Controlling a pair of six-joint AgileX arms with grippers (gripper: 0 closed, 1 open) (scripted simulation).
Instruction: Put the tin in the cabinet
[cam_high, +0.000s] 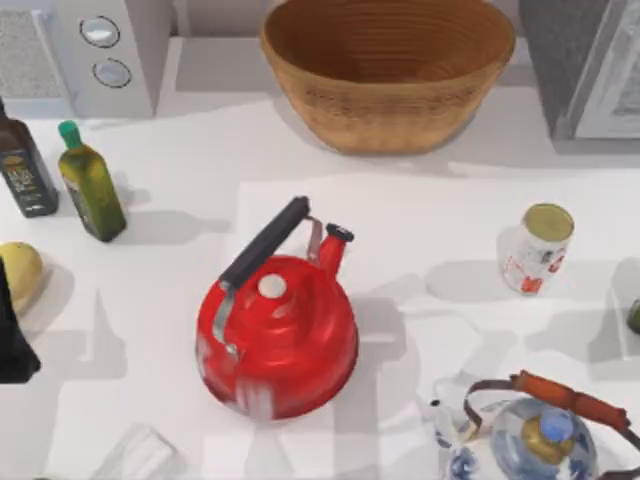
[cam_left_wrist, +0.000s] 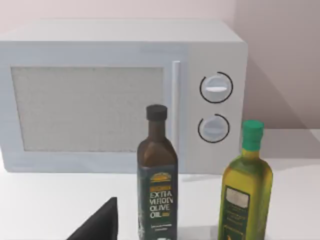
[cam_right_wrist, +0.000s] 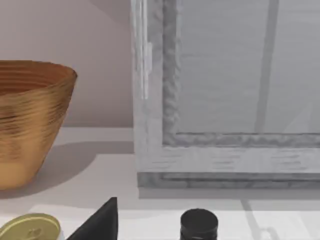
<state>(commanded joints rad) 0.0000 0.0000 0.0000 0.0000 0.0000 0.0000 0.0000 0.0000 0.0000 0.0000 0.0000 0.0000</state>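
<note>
Nearest, at the table's front right: a blue-and-white porcelain teapot (cam_high: 520, 440) with a brown handle. Just behind, toward the middle, a glossy red kettle (cam_high: 278, 335) with a black handle.

Right of the kettle and well apart from it, the small white-labelled tin (cam_high: 538, 250) with red markings and a dull gold top. Upright on the bare table, free, touched by nothing. Seen again in the right wrist view as a gold lid (cam_right_wrist: 30, 227), close under the right gripper (cam_right_wrist: 100, 222), with a dark round bottle cap (cam_right_wrist: 199, 225) beside it.

Right gripper's spread: cannot tell. Same for the left gripper (cam_left_wrist: 100, 222), parked at the table's left edge, facing a dark olive oil bottle (cam_left_wrist: 157, 185) and a green-capped olive oil bottle (cam_left_wrist: 247, 185).

Farther back, a woven wicker basket (cam_high: 390, 70) at centre and a white appliance with two round dials (cam_high: 105, 50) at left.

Farthest right, the large grey-speckled cabinet (cam_high: 590, 70) with its white framed door panel (cam_right_wrist: 225, 100), seemingly shut.

Step in hand, by judgement: the very start, approach to the tin not yet made. Next move calls for lowering the right gripper around the tin's upright sides, a firm squeeze, then a lift toward the cabinet, likely with the door needing opening first.
</note>
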